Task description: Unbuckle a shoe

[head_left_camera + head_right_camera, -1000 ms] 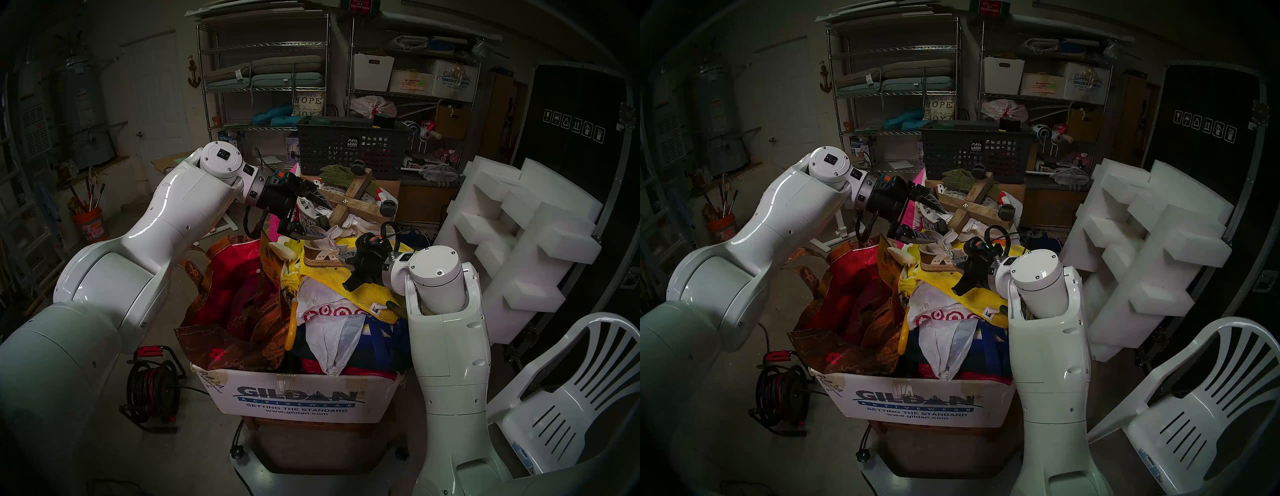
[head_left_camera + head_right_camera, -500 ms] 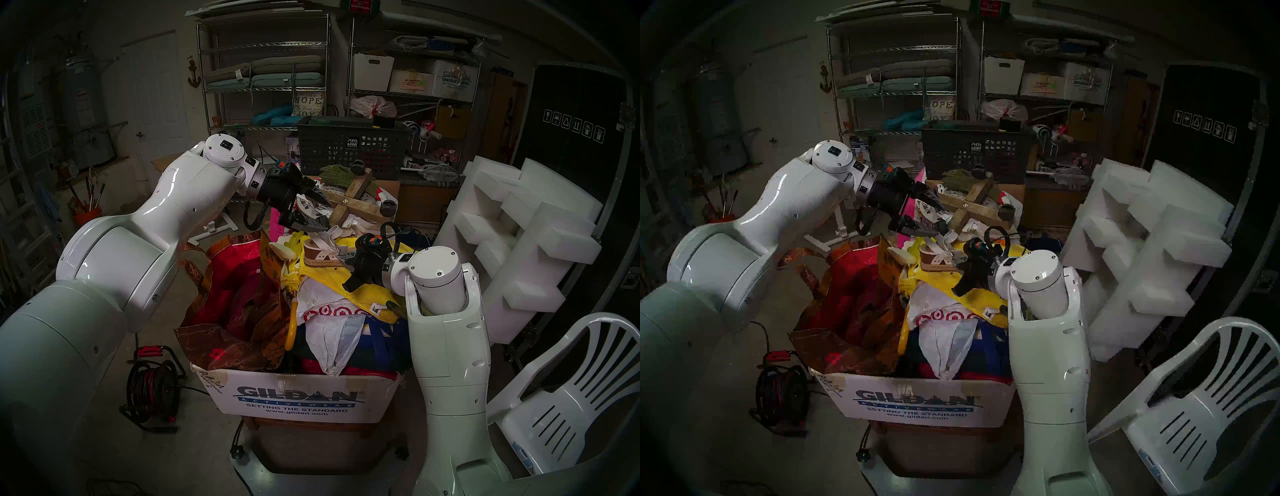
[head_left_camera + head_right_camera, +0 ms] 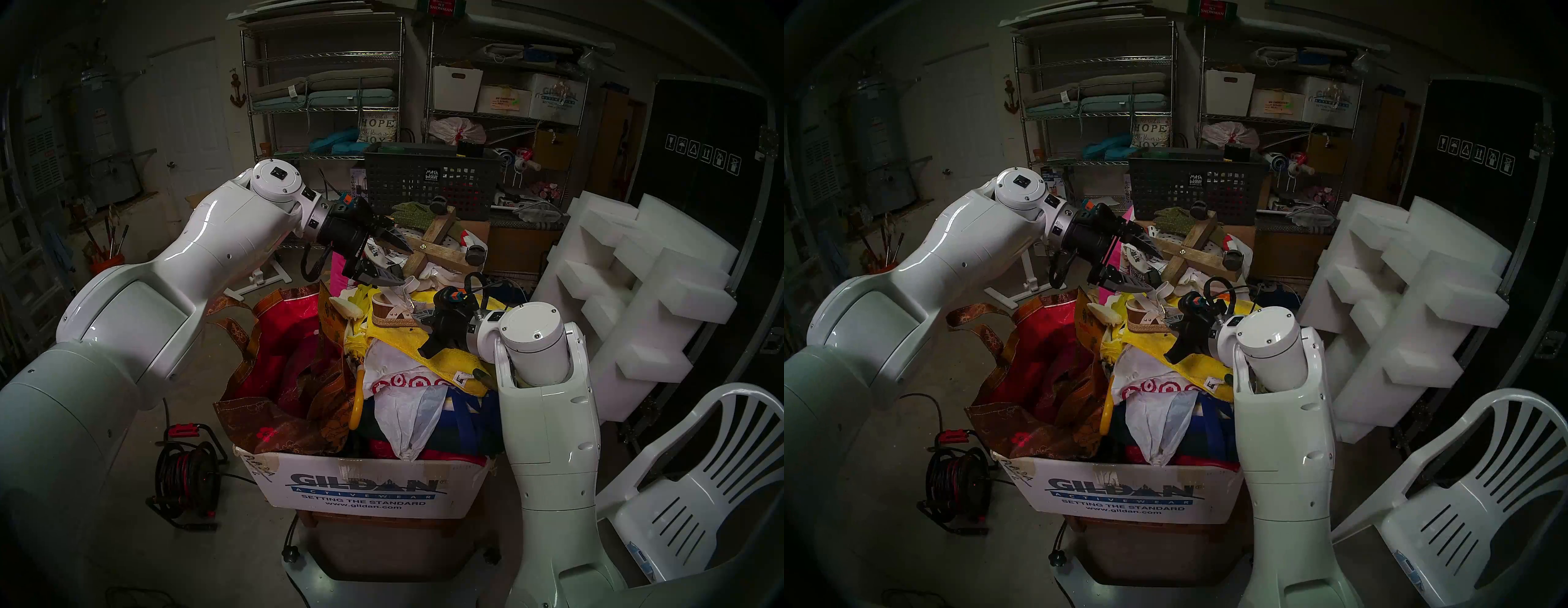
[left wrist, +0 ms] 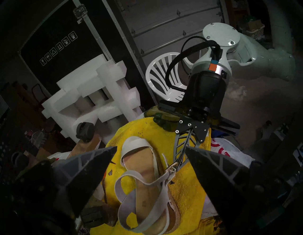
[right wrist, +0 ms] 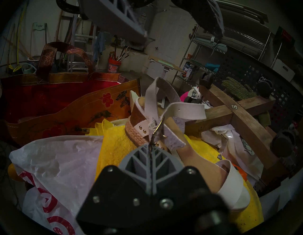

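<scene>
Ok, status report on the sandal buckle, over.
Right gripper shut on buckle. Left gripper open above sandal. Strap tail free. Nothing blocking.

I count one sandal (image 4: 146, 177) lying on one yellow towel (image 4: 185, 193), one small metal buckle (image 4: 171, 168) on its strap. Two grippers of mine in play: my left gripper (image 3: 403, 263) and my right gripper (image 5: 150, 144). One red tote bag (image 3: 288, 339) at the pile's left, one Gildan cardboard box (image 3: 365, 488) underneath it all, one wooden cross frame (image 3: 432, 250), one dark mesh basket (image 3: 428, 182) behind, one white plastic chair (image 3: 695, 488), one cable reel (image 3: 184, 471) on the floor.
</scene>
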